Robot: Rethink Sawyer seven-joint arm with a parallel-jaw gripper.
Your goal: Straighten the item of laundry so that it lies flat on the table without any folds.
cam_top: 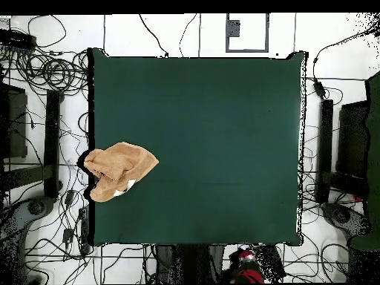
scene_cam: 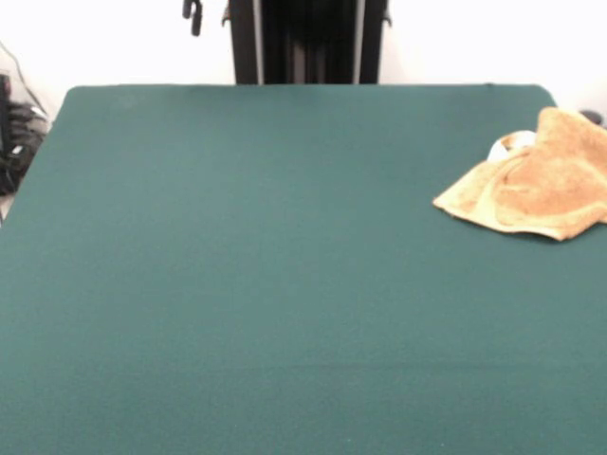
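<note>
The item of laundry point(scene_cam: 541, 180), a tan-orange towel, lies crumpled and folded over itself at the right edge of the green table point(scene_cam: 266, 284), toward the far side. A white tag point(scene_cam: 503, 144) shows at its far left fold. From above, the towel point(cam_top: 119, 171) sits on the left edge of the table point(cam_top: 215, 133), with one part reaching past that edge. The arm is drawn back off the table. Only a dark part of the gripper point(scene_cam: 193, 14) shows at the top edge, far from the towel. The red arm point(cam_top: 246, 269) shows beyond the table's bottom edge.
Cables point(cam_top: 52, 74) and dark stands point(cam_top: 52, 141) lie on the floor around the table. A black pedestal column point(scene_cam: 308, 43) rises behind the far edge. Dark gear point(scene_cam: 14, 133) sits off the table's left corner.
</note>
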